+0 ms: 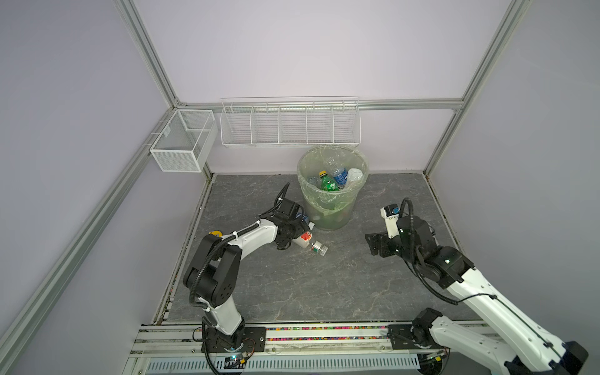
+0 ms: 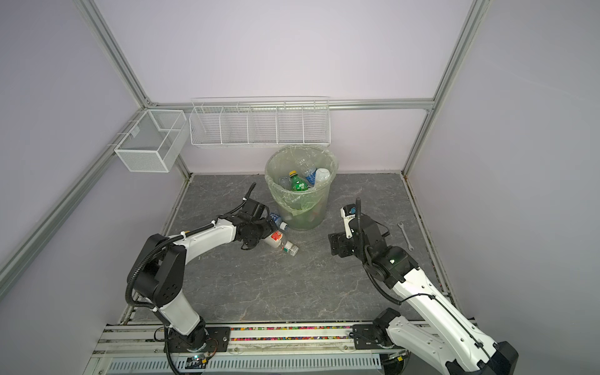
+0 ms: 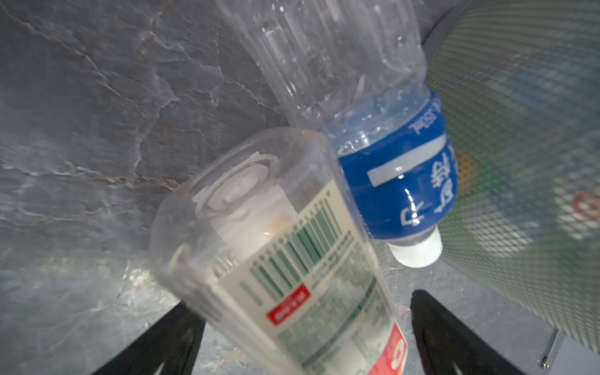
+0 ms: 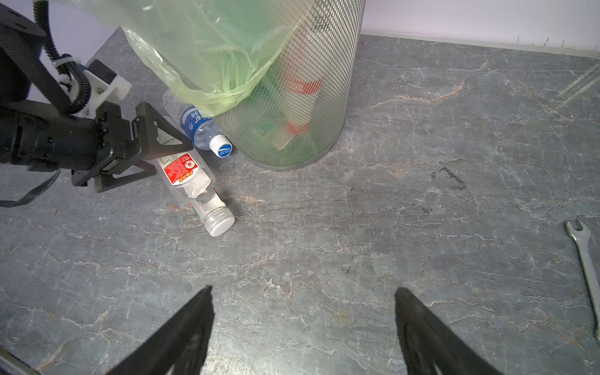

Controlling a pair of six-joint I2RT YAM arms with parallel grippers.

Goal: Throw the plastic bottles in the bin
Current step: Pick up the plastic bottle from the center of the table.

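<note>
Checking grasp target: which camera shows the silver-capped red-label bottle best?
Right wrist: the red-label bottle lies almost whole, cap and label sharp, base between the left jaws. Left wrist shows only base and label, close and blurred. Both top views show it small, partly under the left arm.

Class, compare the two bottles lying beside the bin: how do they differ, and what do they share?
The red-labelled bottle has a silver cap; the blue-labelled bottle has a white one. The red-labelled bottle lies between the fingers of the open left gripper; the blue-labelled bottle lies closer to the bin. Both are clear, capped and on their sides.
</note>
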